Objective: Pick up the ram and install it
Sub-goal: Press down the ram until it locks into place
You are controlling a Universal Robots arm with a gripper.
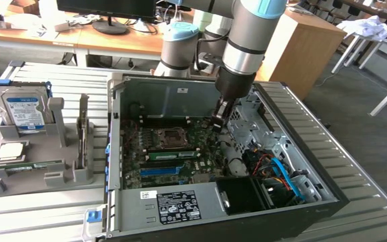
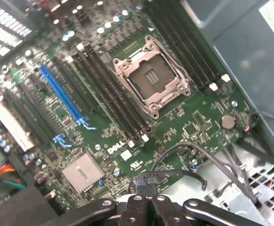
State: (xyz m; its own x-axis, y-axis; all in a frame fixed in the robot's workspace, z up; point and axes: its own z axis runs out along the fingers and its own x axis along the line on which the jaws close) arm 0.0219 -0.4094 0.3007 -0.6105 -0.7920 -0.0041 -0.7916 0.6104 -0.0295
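Observation:
The ram point(image 1: 28, 166) appears as a thin green stick lying in the grey holder point(image 1: 46, 176) on the exterior view's left, outside the computer case. My gripper point(image 1: 218, 123) hangs inside the open case point(image 1: 116, 151), over the motherboard point(image 1: 173, 151) to the right of the CPU socket point(image 1: 169, 137), far from the ram. Its fingers point(image 2: 137, 200) are shut together with nothing between them, and the gripper point(image 2: 146, 184) points down at the board near some black cables. One of the black memory slots point(image 2: 113, 99) beside the socket point(image 2: 152, 77) already holds a green ram stick.
A silver hard drive point(image 1: 25, 111) stands upright in the holder, with a CPU chip point(image 1: 12, 150) below it. A long blue slot point(image 2: 61, 92) and a small heatsink point(image 2: 82, 172) sit on the board. Cables, the drive cage point(image 1: 274, 171) and the case walls crowd the gripper.

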